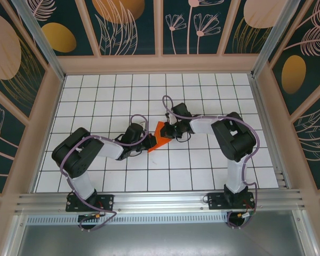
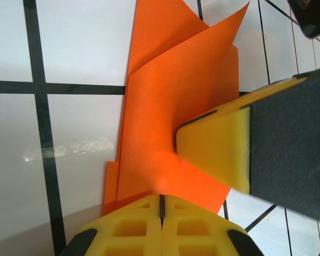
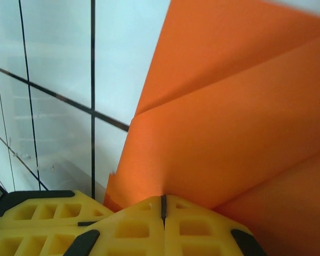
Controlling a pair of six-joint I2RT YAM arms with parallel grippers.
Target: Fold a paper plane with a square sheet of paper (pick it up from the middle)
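From above, the half-folded orange sheet (image 1: 161,136) sits mid-table between the arms. The left gripper (image 1: 145,140) is on its left end and the right gripper (image 1: 174,131) on its right, both touching it. Left wrist cam: jaws together, apparently pinching the sheet's near edge, folds running straight ahead. Right wrist cam: same deal, jaws closed on an edge, paper rising up-right. I'd say neither arm's nearer.

A white bench (image 1: 96,90) gridded with black lines spreads under the left claw (image 1: 150,143), with dark floral wall panels (image 1: 128,24) in pale wooden frames beyond and beside it, and a metal rail (image 1: 160,200) behind.
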